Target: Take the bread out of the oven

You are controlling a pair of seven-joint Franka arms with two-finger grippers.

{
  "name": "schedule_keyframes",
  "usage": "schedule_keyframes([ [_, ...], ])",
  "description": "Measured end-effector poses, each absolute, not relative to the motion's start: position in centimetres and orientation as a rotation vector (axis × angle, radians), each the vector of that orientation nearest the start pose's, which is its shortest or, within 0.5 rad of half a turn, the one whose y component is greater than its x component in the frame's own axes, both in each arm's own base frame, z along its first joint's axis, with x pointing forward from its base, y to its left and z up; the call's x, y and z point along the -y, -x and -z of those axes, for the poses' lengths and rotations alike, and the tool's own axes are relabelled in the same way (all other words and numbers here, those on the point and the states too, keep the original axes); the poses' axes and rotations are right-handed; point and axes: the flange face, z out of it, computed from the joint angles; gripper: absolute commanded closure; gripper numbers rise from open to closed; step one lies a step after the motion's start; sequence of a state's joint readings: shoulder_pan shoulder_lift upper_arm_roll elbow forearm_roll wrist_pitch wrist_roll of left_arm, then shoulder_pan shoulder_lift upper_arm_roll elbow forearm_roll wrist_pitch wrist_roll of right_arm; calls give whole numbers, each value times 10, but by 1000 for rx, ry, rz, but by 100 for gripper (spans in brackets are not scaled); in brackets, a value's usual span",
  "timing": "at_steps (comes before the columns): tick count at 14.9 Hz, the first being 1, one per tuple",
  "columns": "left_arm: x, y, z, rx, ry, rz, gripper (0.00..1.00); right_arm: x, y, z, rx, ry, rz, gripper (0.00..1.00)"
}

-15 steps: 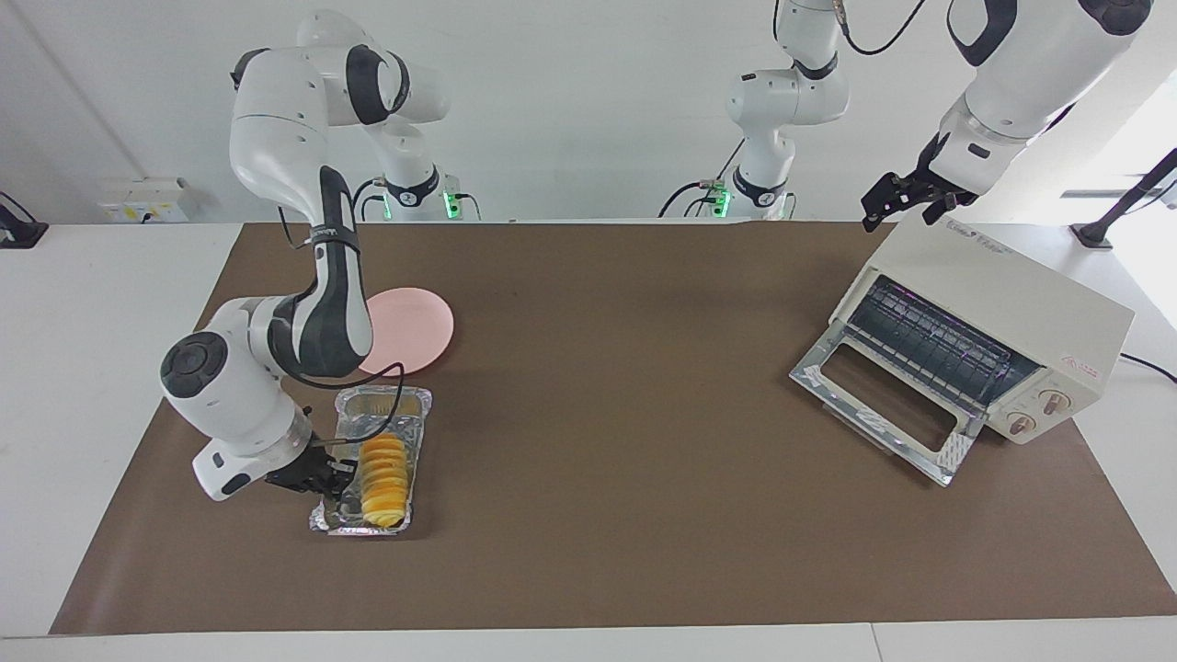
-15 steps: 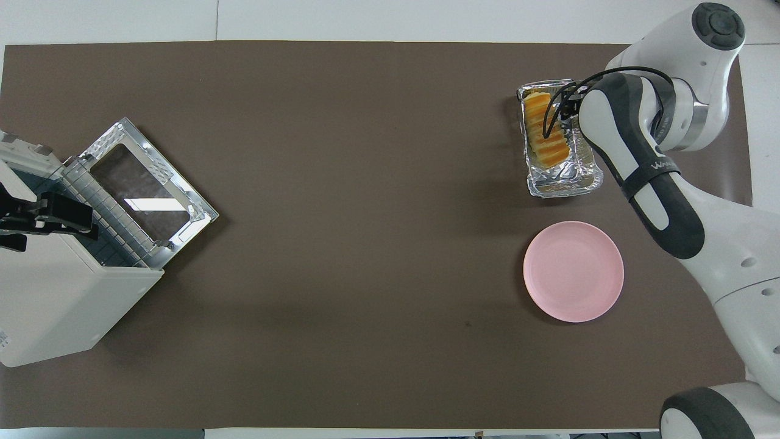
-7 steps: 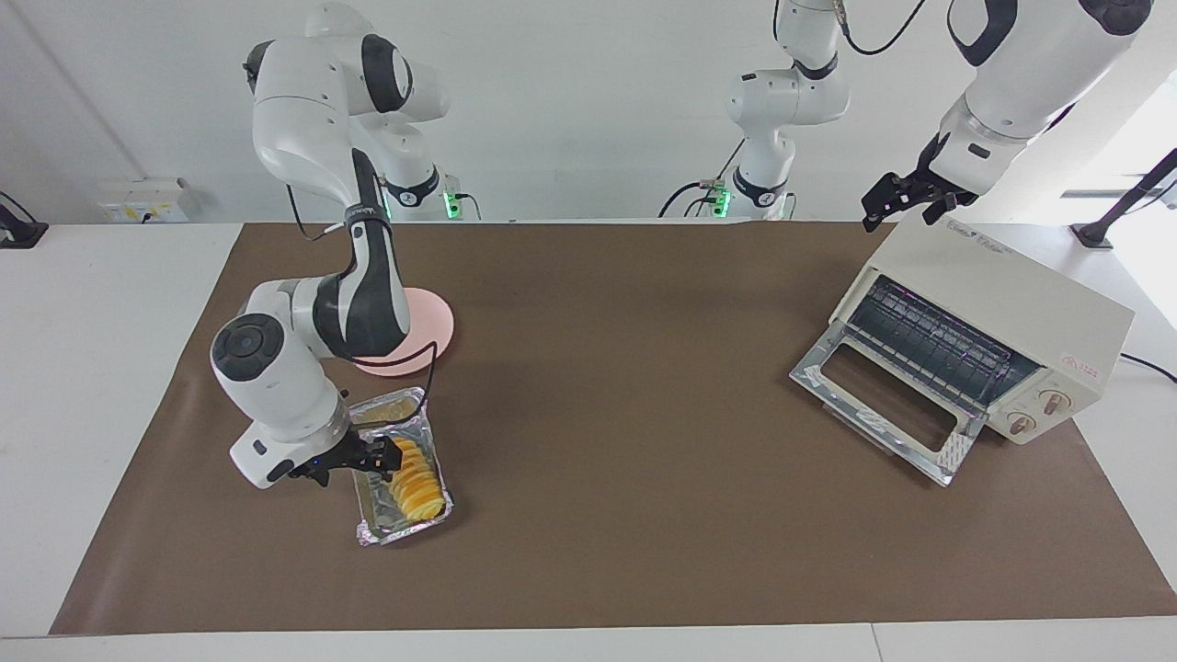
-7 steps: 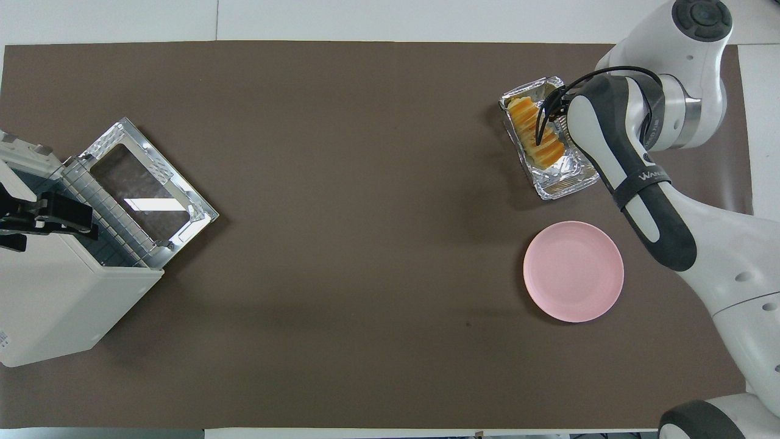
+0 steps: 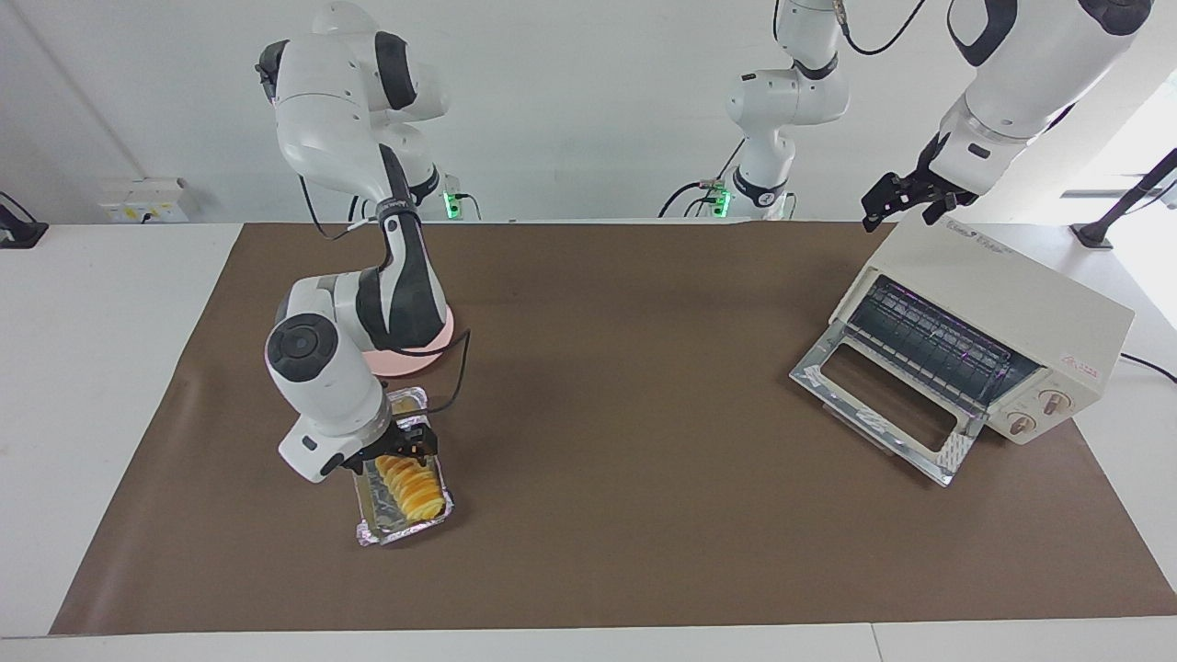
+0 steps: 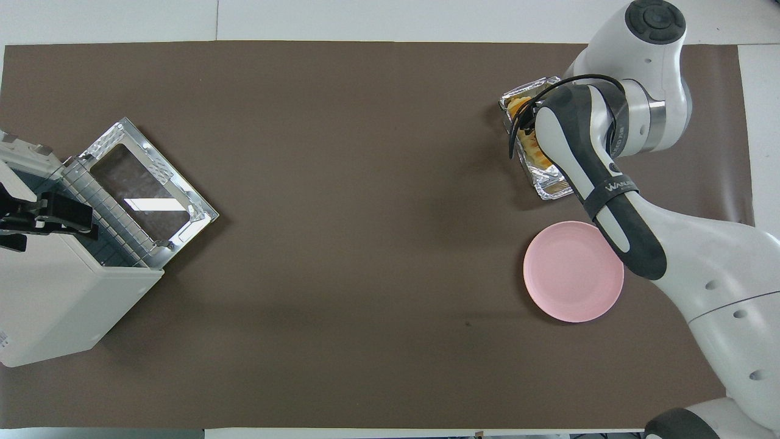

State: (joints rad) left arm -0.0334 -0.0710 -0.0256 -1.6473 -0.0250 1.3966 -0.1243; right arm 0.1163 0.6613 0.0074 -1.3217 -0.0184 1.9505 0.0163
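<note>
The bread (image 5: pixel 412 487), a ridged golden-orange loaf, lies in a crinkled silver foil tray (image 5: pixel 403 531) on the brown mat at the right arm's end of the table. In the overhead view the arm hides most of the bread (image 6: pixel 529 149). My right gripper (image 5: pixel 397 449) is low over the bread, and looks open. The cream-white oven (image 5: pixel 1002 294) stands at the left arm's end with its glass door (image 5: pixel 883 400) dropped open and its rack bare. My left gripper (image 5: pixel 903 204) waits open over the oven's top back corner.
A round pink plate (image 6: pixel 573 271) lies on the mat just nearer the robots than the foil tray, partly covered by the right arm in the facing view. The wide middle of the brown mat (image 5: pixel 625 414) separates tray and oven.
The right gripper turned and dragged the foil tray toward the table's middle. The tray then stayed put while the gripper moved on over the bread. The left arm has not moved.
</note>
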Motion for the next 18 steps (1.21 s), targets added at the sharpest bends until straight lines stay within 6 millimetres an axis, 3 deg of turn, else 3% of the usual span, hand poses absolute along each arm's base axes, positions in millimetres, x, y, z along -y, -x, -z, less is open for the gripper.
schedule_keyframes([
  [2,34,-511,-613,99,3134,-285,0,-91,-718,-334,201,3159,-42,3],
  [3,34,-511,-613,99,3134,-285,0,-93,-714,-326,211,3160,-18,9],
  [4,34,-511,-613,99,3134,-285,0,-95,-710,-318,220,3159,7,29],
  [5,34,-511,-613,99,3134,-285,0,-96,-705,-310,238,3157,30,76],
  [6,34,-511,-613,99,3134,-285,0,-97,-702,-305,269,3155,47,100],
  [14,34,-511,-613,99,3134,-285,0,-88,-698,-324,312,3155,76,100],
  [16,34,-511,-613,99,3134,-285,0,-85,-691,-347,306,3160,34,100],
  [18,34,-511,-613,99,3134,-285,0,-83,-678,-385,302,3163,-25,100],
])
